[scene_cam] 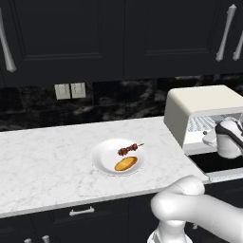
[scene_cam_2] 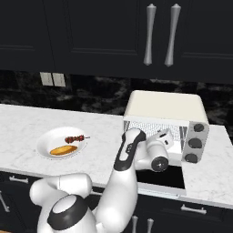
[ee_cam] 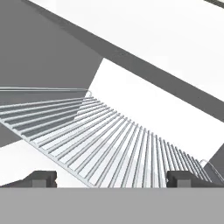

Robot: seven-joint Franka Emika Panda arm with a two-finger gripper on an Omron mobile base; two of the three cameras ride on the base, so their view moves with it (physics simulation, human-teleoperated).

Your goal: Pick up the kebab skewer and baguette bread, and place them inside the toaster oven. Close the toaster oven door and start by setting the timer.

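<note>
Our fingers [ee_cam: 111,178] gape wide, empty, at the toaster oven [scene_cam_2: 164,109] rack; withdrawing carelessly risks snagging its wires.

One kebab skewer [scene_cam: 129,149], one baguette bread [scene_cam: 126,163], one plate [scene_cam: 102,159], one toaster oven [scene_cam: 199,107].

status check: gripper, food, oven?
Gripper open, empty, at the toaster oven mouth over its wire rack. Kebab skewer and baguette bread on the white plate. Toaster oven door down.
</note>
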